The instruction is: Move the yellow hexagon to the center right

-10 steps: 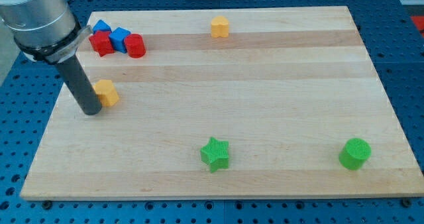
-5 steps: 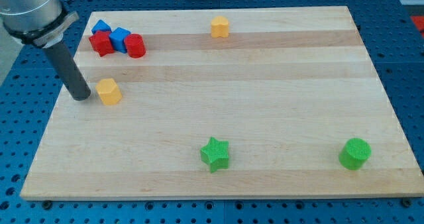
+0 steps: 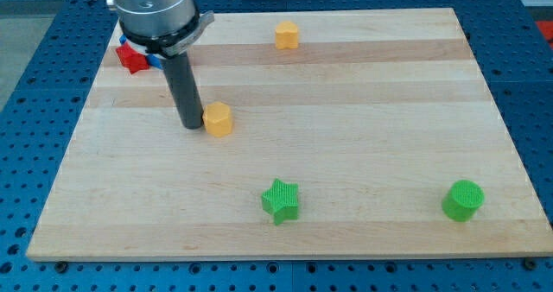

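I am pressing my tip (image 3: 191, 126), a bare rod grasping nothing, against yellow hexagon (image 3: 219, 118) just right of it | risk: off-centre contact could let it slip sideways.

My tip (image 3: 191, 125) touching yellow hexagon (image 3: 218, 118) at its left, board (image 3: 363, 145) ctr-left.

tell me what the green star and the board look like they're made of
Green star: probably 3D-printed plastic, matte, judging by fine ridged lines across its top. Board: light wood, likely glued strips, with lengthwise grain and bands of differing tone, smooth with a low sheen.
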Robot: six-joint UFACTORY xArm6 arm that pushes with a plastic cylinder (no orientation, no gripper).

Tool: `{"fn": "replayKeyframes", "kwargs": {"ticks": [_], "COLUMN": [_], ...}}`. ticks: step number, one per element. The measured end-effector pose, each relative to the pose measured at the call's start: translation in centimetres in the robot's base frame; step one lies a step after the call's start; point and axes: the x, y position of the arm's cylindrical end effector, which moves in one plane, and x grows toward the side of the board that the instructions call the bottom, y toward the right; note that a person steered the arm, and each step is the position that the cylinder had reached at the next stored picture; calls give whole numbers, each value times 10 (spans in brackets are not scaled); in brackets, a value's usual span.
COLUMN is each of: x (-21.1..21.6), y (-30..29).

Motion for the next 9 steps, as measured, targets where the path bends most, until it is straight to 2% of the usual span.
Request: {"fn": "replayKeyframes", "kwargs": {"ticks": [3,8,9], "x": [0,2,2], "y": [104,200,240]}}
